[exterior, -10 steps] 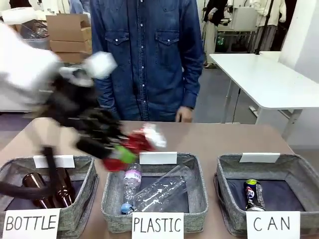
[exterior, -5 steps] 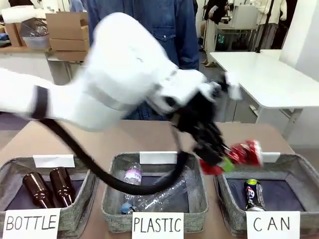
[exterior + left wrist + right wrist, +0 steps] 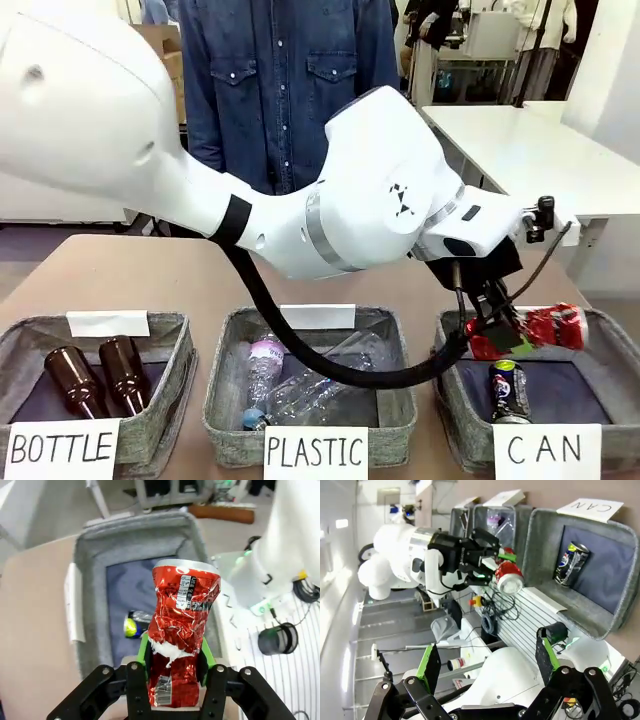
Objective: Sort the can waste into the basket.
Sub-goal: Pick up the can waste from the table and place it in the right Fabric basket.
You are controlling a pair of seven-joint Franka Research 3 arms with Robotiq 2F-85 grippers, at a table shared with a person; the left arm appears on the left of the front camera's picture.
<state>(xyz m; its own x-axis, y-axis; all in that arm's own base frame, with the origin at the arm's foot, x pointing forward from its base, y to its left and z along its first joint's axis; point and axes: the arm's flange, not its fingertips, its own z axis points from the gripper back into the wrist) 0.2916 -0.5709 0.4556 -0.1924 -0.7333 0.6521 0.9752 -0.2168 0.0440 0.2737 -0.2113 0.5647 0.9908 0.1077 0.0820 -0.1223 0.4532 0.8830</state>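
Left gripper (image 3: pixel 174 667) clamped crushed red metal can (image 3: pixel 528 330) above grey woven CAN basket (image 3: pixel 610 350) | right gripper (image 3: pixel 487 667) gaped empty | advice: centre, lower, release beside dark blue can (image 3: pixel 509 391).

Two side baskets and a person across the surface (image 3: pixel 140 275)
The "BOTTLE" basket (image 3: pixel 170 385) holds two brown glass bottles (image 3: pixel 95 375); the "PLASTIC" basket (image 3: pixel 400 395) holds clear plastic bottles (image 3: pixel 300 385). A person in a denim shirt (image 3: pixel 290 80) stands beyond; a white table (image 3: pixel 530 155) is behind.
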